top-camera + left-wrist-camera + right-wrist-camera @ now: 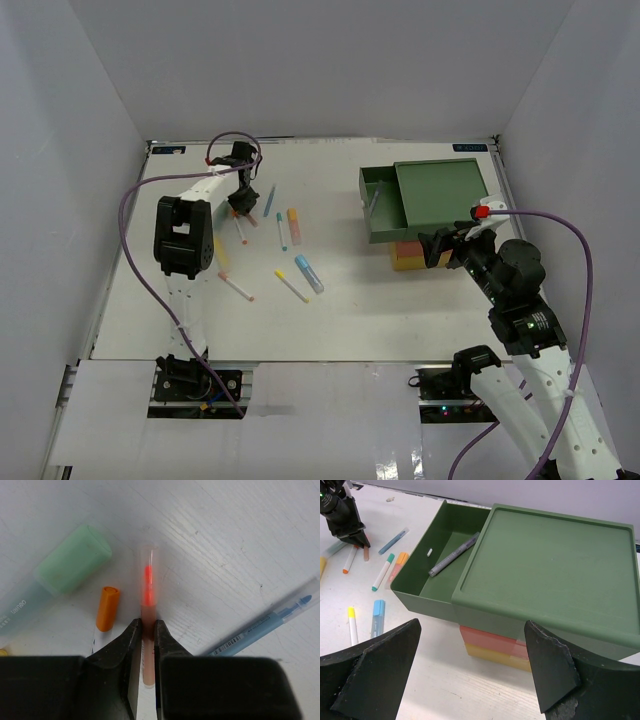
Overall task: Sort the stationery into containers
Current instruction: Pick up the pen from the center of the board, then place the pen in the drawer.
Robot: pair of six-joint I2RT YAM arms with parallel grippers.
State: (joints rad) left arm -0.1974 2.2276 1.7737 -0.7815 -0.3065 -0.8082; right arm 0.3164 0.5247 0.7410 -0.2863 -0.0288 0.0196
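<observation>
green drawer point(420, 594): top of stack, pulled open | grey pen point(454, 555): lies diagonally inside it | red drawer point(490, 636), yellow drawer point(495, 656): beneath, shut | red pen point(147, 585): pinched in left gripper point(148, 626) | mint highlighter point(70, 562), orange-capped pen point(107, 607), blue pen point(270, 622): loose beside it

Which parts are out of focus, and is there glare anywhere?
Left wrist view: left gripper blurred near the lens, pink pen sharp, its red core glowing. Top external view: even light, soft shadows. Right wrist view: green drawer sharp, no glare.

Pens point(283, 232) L of drawer stack point(440, 190), one pen point(454, 555) plus poss. cap point(429, 551) in top drawer point(420, 600)
</observation>
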